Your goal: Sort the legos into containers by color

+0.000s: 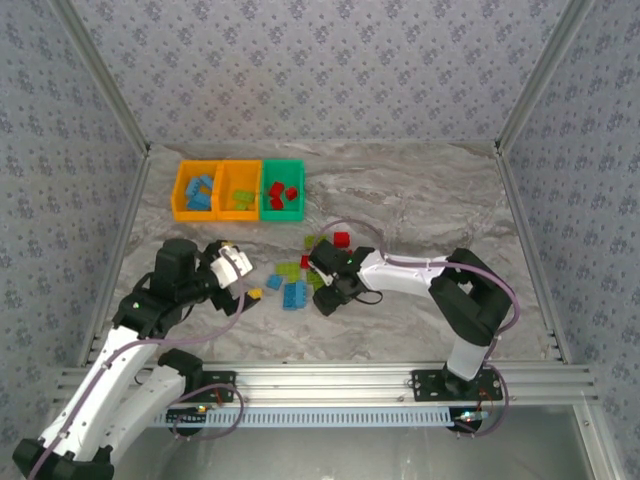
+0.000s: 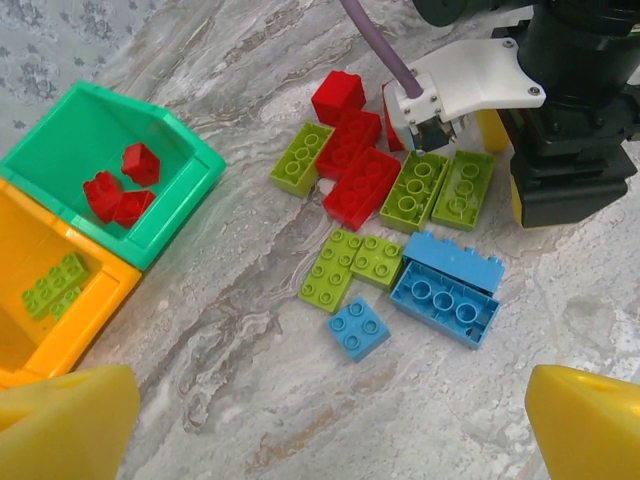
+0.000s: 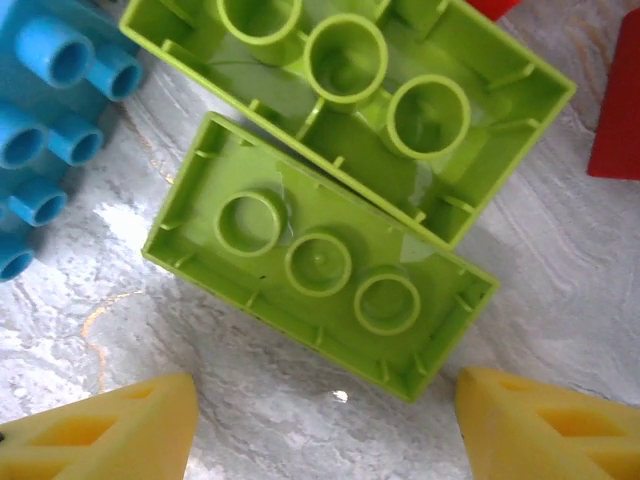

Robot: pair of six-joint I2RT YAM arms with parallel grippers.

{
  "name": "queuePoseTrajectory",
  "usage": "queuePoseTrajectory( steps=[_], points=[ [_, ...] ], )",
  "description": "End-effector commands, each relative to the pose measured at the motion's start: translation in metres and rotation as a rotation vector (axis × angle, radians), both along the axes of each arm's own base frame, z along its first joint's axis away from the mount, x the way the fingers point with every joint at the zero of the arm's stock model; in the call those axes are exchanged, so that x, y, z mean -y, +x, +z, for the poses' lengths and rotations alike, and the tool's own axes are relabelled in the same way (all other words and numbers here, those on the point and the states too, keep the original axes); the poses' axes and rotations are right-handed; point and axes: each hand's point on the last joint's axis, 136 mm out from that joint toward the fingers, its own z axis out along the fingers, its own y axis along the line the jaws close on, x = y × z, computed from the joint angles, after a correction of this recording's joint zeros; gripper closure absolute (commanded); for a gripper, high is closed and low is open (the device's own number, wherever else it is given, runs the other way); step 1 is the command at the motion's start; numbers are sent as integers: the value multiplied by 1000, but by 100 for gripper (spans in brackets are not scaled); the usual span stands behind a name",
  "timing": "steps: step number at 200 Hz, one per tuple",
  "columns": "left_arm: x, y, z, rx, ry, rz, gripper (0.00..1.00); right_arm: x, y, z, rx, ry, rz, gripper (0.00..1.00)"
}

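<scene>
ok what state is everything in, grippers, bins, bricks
left gripper, open, empty
right gripper, open, nothing gripped
two lime bricks, upside down, side by side under the right gripper
green bin, partly filled with red bricks
middle orange bin, holds lime lego
left orange bin, holds blue bricks

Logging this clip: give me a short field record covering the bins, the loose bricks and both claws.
left orange plastic bin: blue studded bricks
middle orange plastic bin: lime studded bricks
green plastic bin: red studded bricks
grey marbled table: mixed loose bricks in red, lime and blue, unsorted
left claw: open, empty
right claw: open, empty, two upturned lime bricks just ahead of its tips
</scene>
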Motion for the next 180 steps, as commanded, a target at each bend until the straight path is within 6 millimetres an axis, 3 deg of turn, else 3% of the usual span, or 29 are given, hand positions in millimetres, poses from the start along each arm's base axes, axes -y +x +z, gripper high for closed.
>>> queuePoseTrajectory(
  steps=[1,31,51,103,122,164,180],
  points=[
    [9,-1,11,74,-43,-58,1,-6,11,18,62,31,28,27],
    [8,-4,10,88,-51,-60,1,-19,18,17,61,13,54,25],
    [8,-4,8,91,-51,-58,1,-20,22,8,48,-10,14,9],
    [9,-3,6,88,-55,-63,1,-15,22,-12,59,-69,-130,13],
    [11,-3,6,83,-59,-68,1,-15,18,-17,62,-70,-183,19],
    [12,-3,5,82,-63,-73,1,-1,13,-22,80,-100,-366,46],
    [13,-3,4,79,-68,-79,1,-6,9,-27,65,-54,-400,48]
  ],
)
